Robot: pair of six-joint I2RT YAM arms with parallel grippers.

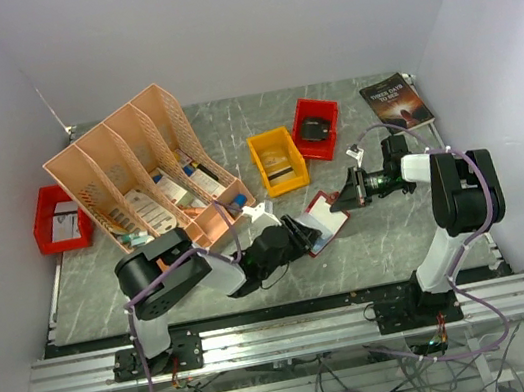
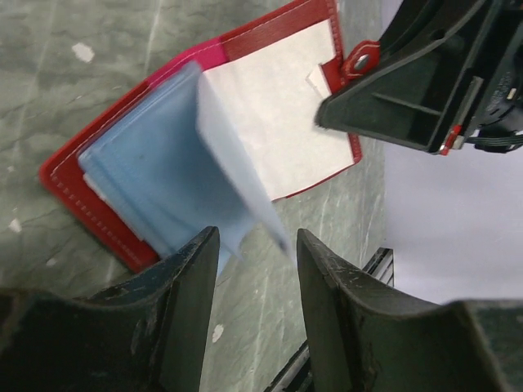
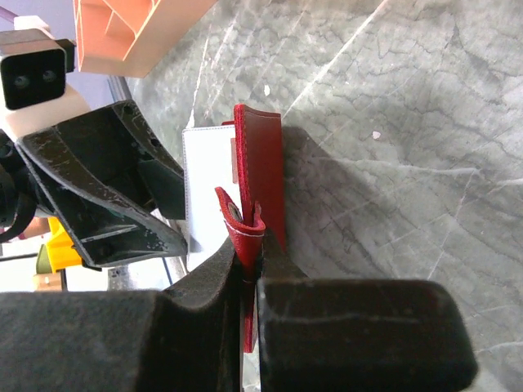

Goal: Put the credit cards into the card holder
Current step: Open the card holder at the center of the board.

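The red card holder (image 2: 73,184) is held open by the right gripper, its clear pockets fanning upward, a blue credit card (image 2: 163,188) sitting inside one pocket.

We note bright, even overhead lighting with soft shadows. Both wrist views clearly show their own near fingers (image 2: 188,318); the marble table (image 3: 392,122) stays sharp.

Dark paperback book (image 1: 396,100) at the counter's far right, pale cover title reads "Three Days to See", no other legible text
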